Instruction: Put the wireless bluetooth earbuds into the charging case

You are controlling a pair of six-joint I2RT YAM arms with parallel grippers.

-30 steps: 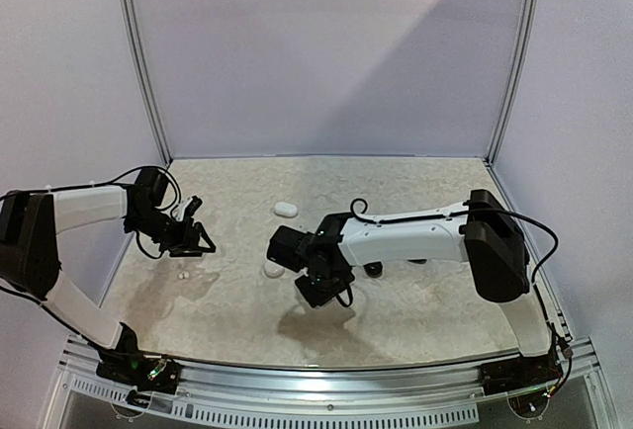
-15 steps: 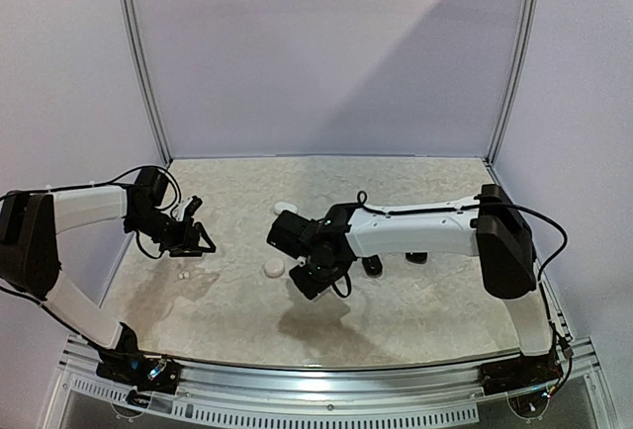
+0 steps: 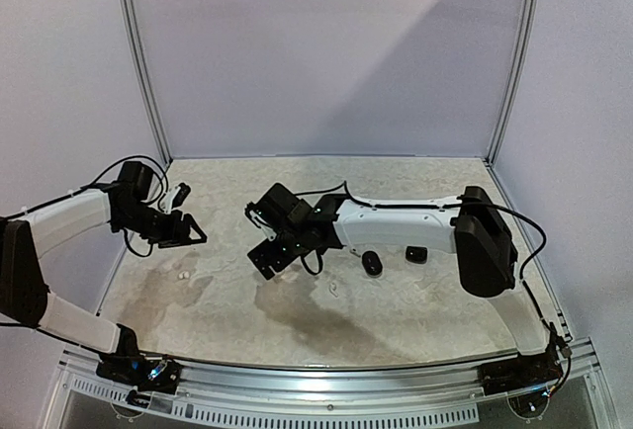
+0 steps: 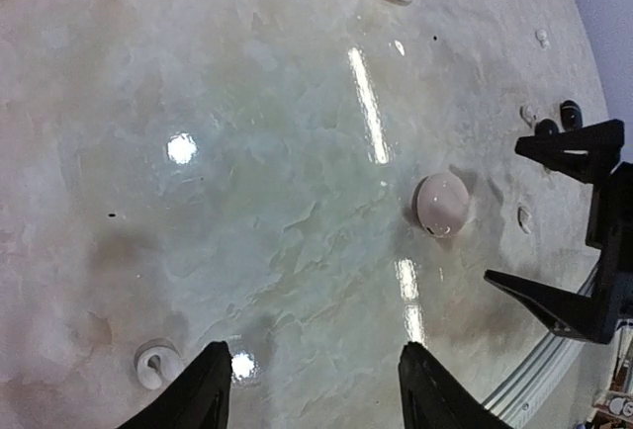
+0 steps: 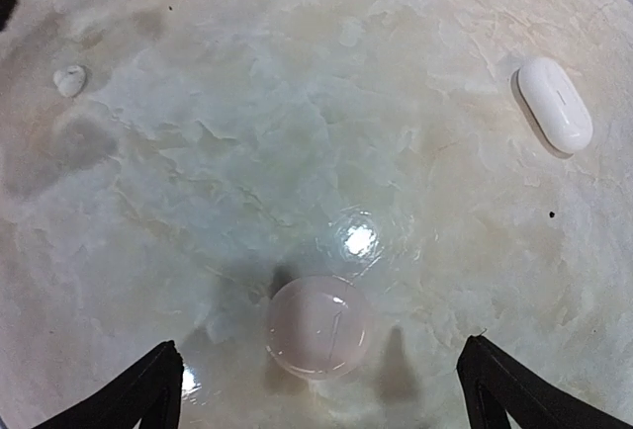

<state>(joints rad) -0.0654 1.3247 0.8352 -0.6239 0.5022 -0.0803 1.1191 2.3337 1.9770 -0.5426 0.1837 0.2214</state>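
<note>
Right gripper [image 5: 321, 343] gapes over round white case [image 5: 318, 327]; left gripper [image 4: 315, 347] spread, empty, beside 1 white earbud [image 4: 156, 363], probably.

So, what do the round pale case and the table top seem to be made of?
Round pale case: probably smooth plastic, with a soft sheen. Table top: glossy marbled stone or laminate, I cannot tell which; lamps mirror in it.

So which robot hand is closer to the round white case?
Right. The right gripper hangs directly over the round white case, open fingers either side. The left gripper is off to one side, apart.
</note>
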